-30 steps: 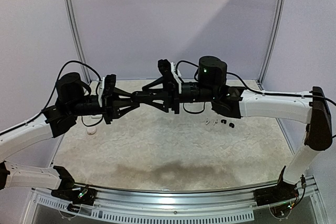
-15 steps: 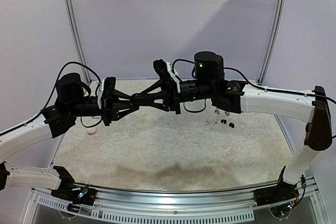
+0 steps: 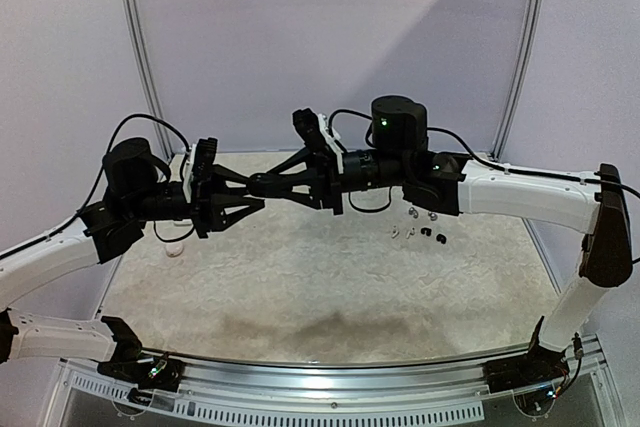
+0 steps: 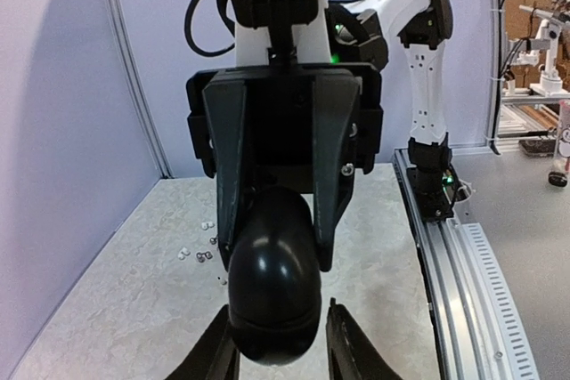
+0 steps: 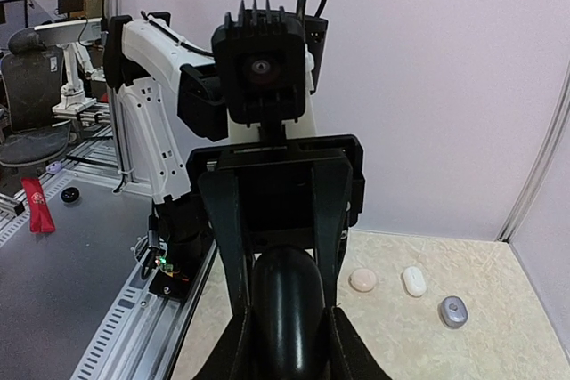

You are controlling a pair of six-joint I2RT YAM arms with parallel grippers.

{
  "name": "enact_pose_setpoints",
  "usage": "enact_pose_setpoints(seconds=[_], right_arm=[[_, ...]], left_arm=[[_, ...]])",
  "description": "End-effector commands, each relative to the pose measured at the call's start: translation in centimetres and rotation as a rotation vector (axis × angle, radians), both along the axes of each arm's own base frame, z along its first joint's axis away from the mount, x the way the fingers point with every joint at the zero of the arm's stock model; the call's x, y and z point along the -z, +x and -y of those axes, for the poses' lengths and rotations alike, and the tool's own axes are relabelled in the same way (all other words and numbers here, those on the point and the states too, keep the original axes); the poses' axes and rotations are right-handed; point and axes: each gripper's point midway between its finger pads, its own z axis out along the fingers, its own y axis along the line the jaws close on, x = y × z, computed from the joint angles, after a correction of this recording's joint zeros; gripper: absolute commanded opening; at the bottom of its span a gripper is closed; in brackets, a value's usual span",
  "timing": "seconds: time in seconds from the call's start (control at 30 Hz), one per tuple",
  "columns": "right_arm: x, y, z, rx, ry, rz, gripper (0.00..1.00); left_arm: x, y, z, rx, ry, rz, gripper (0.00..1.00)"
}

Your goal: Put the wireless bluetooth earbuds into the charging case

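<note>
A glossy black charging case [image 4: 274, 282] hangs in mid-air between both arms, high over the table. My right gripper [image 5: 287, 344] is shut on the case [image 5: 287, 300], its fingers tight against both sides. My left gripper [image 4: 280, 344] is opening at the end nearest it, with one finger touching and the other a hair off. In the top view the two grippers meet tip to tip, left [image 3: 266, 187] and right [image 3: 252, 185]. The earbuds [image 3: 418, 232] lie scattered on the table right of centre, white, grey and black. They also show in the left wrist view [image 4: 198, 254].
Three other small cases lie near the left wall: a pink round one [image 5: 362, 279], a white one [image 5: 413, 280] and a grey-blue one [image 5: 452, 311]. The pale table [image 3: 300, 287] is ringed by walls, with a metal rail [image 3: 330, 372] at the near edge.
Both grippers, joined at the case, have shifted slightly left and the right wrist has risen a little. The earbuds have not moved.
</note>
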Motion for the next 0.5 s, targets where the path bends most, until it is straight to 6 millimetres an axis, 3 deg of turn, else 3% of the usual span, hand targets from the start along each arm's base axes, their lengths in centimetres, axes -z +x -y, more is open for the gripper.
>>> enact_pose_setpoints(seconds=[0.0, 0.17, 0.43, 0.47], right_arm=[[0.39, 0.94, -0.04, 0.041, -0.005, -0.004, 0.00], [0.54, 0.96, -0.09, 0.043, -0.009, 0.002, 0.00], [0.67, 1.08, -0.16, 0.048, -0.012, 0.000, 0.00], [0.67, 1.31, -0.14, 0.059, -0.012, 0.000, 0.06]], left_arm=[[-0.56, -1.03, 0.55, 0.048, -0.037, -0.043, 0.34], [-0.95, -0.89, 0.67, 0.049, -0.047, -0.050, 0.31], [-1.13, -0.92, 0.79, 0.056, -0.051, -0.037, 0.00], [-1.14, -0.93, 0.78, 0.056, -0.050, -0.032, 0.00]])
